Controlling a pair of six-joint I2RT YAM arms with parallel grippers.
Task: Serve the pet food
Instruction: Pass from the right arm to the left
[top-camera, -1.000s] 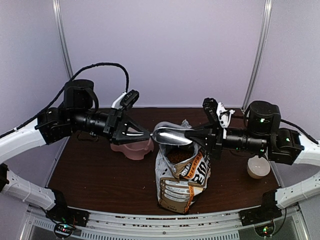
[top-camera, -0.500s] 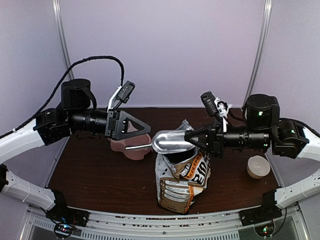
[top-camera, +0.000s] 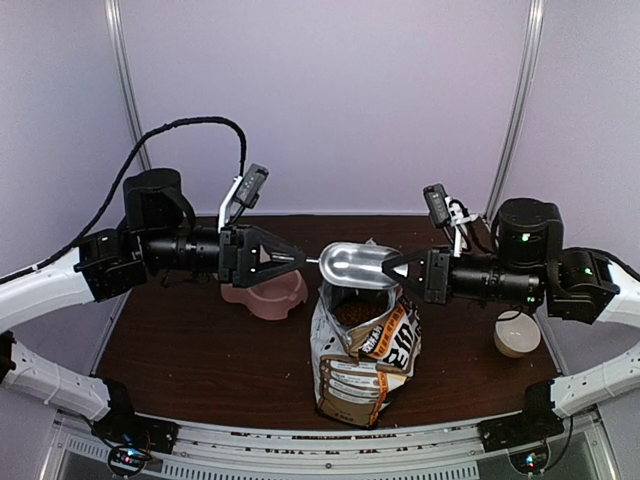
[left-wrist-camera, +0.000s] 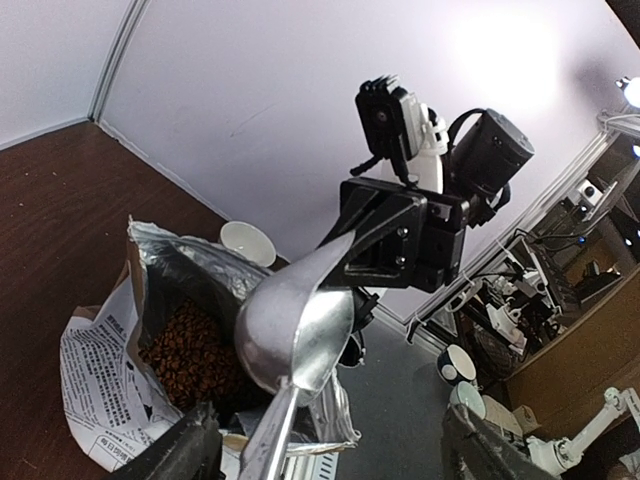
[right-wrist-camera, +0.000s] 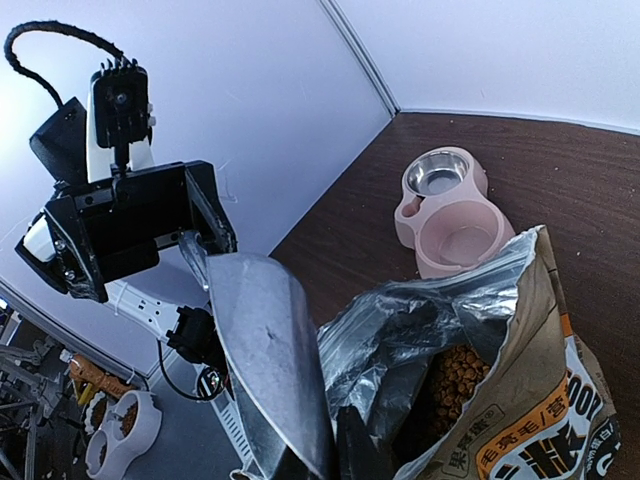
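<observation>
The pet food (top-camera: 352, 312), small reddish-brown dry kibble pellets, lies as a loose heap deep inside the tall white, grey and orange foil-lined bag (top-camera: 365, 365). That puts it straight below the tips of the right pincer (top-camera: 390, 268), and below and a little to one side of the left pincer (top-camera: 299, 262).

It will likely handle as a light, hard, free-running mass that gives fingers nothing to pinch and rolls and scatters easily. My judgement is that it should be lifted with the shiny metal scoop (top-camera: 355, 265) rather than grasped directly, with the scoop held by its thin handle. The heap itself has no long axis. The bag around it stands roughly upright, long axis vertical, and its crumpled foil mouth gapes upward toward both pincers.

The scoop hangs in the air above that mouth, its length running from one pincer to the other. The right pincer is closed on the lip of the bowl and carries it. The left pincer's jaws stand wide apart; the handle passes between them, nearer one finger, and is not clamped. No kibble shows in the scoop.

The pink double-basin plastic feeder (top-camera: 268, 297) sits on the dark brown table (top-camera: 190, 350) beneath the left pincer, just beside the bag.
</observation>
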